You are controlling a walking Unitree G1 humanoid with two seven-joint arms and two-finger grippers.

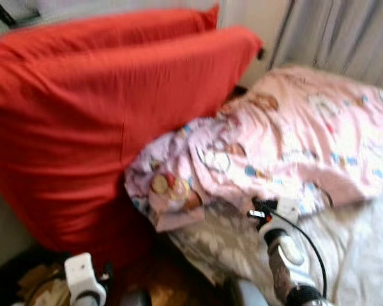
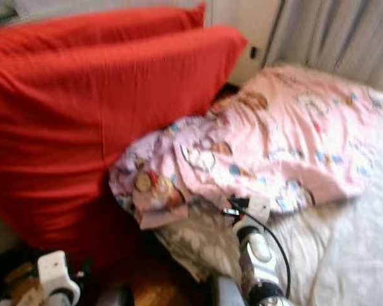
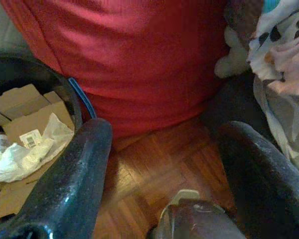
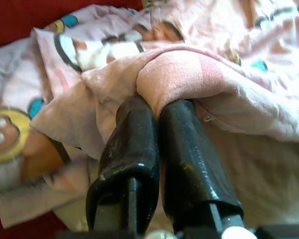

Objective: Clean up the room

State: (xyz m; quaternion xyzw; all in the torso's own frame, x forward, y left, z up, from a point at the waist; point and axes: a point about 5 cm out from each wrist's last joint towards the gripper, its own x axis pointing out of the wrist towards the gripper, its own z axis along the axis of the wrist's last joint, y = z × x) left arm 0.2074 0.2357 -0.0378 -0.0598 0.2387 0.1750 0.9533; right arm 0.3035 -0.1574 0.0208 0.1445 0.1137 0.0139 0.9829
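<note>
Wooden parquet floor (image 3: pixel 159 164), grey curtains (image 1: pixel 345 32) (daylight behind), pale wall (image 1: pixel 258 16), bed with white sheet (image 1: pixel 370 255)

We are seeing a soft, matt pink cloth quilt (image 4: pixel 229 74) with a cartoon print, its edge bunching into folds where the right gripper's (image 4: pixel 154 107) glossy, scuffed black fingers (image 4: pixel 189 159) are pinching it. The red cushion (image 3: pixel 139 55) is looking like matt woven cloth. The floor (image 3: pixel 154 169) is showing as polished parquet wood. In the black bin (image 3: pixel 35 74), brown cardboard (image 3: pixel 25 124) and crinkled clear plastic film (image 3: pixel 35 149) are lying.
</note>
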